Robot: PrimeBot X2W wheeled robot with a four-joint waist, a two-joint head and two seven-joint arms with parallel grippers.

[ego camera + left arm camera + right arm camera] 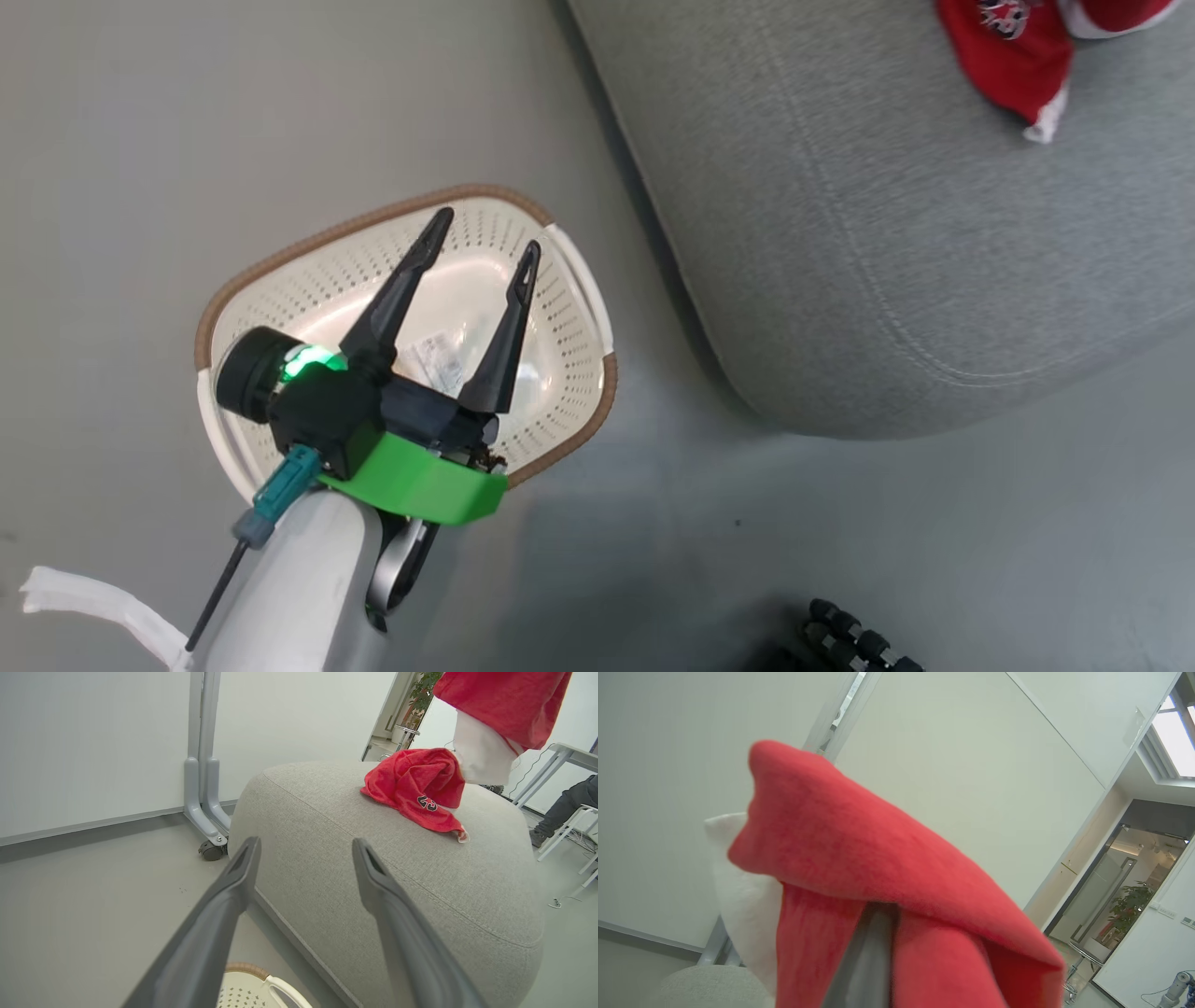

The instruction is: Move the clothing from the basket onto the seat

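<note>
Grey floor underfoot, pale wall panel behind, carried on a castered post. Standing on that floor, near the rounded corner of the seat but apart from it: the basket, containing a paper label and no fabric. Hovering over the basket's open top: the left gripper, jaws spread wide, nothing between them. Lying crumpled on the seat top, toward its far edge and well away from the basket-side corner: the first garment, number 23 facing outward. Hanging above that same far part of the seat: the second garment, red with a white panel at the bottom, clamped in the right gripper, jaws pressed together on a fold of the cloth. Contact between the hanging hem and the seat or the first garment: not determinable from these views. Judged step in hand: delivery of the last piece, with nothing left to pick from the basket. For the next move: lower onto the seat top, keep well inside the edge to prevent overhang, then part the jaws and lift straight off to avoid dragging fabric back up. For the left gripper: no further work indicated.
</note>
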